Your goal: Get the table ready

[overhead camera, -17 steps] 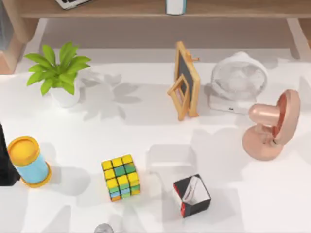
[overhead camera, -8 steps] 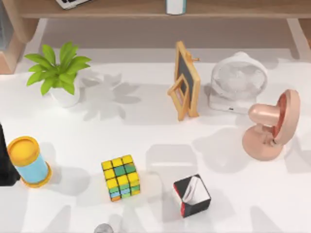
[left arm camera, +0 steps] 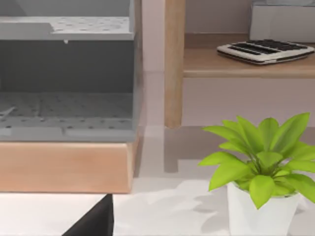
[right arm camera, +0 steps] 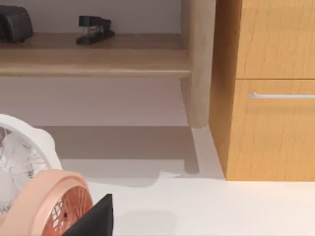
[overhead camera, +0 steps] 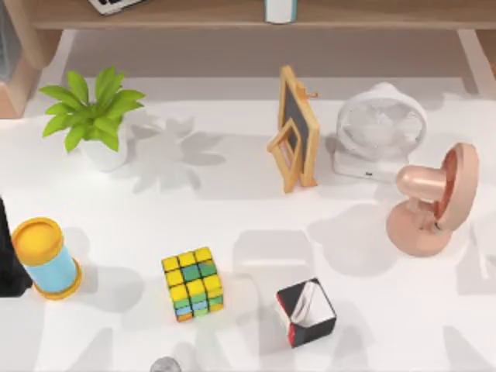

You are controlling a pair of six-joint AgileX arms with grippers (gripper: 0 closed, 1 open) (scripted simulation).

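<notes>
The white table point(overhead camera: 232, 225) spreads across the top view with several objects standing on it. A black part of my left arm point(overhead camera: 8, 260) shows at the table's left edge, beside a blue can with a yellow lid point(overhead camera: 45, 257). A dark corner of the left gripper point(left arm camera: 93, 223) shows in the left wrist view, which faces a potted plant point(left arm camera: 261, 167). In the right wrist view a dark corner of the right gripper point(right arm camera: 93, 221) sits close to a pink fan point(right arm camera: 47, 206). Neither gripper holds anything that I can see.
On the table stand a potted plant point(overhead camera: 93, 116), a colour cube point(overhead camera: 192, 283), a black, red and white box point(overhead camera: 306, 312), a small chalkboard easel point(overhead camera: 296, 128), a white fan point(overhead camera: 380, 130) and a pink fan point(overhead camera: 430, 201). A wooden shelf point(overhead camera: 232, 14) runs along the back.
Shadows on the table's right side and front have shifted. No object has moved.
</notes>
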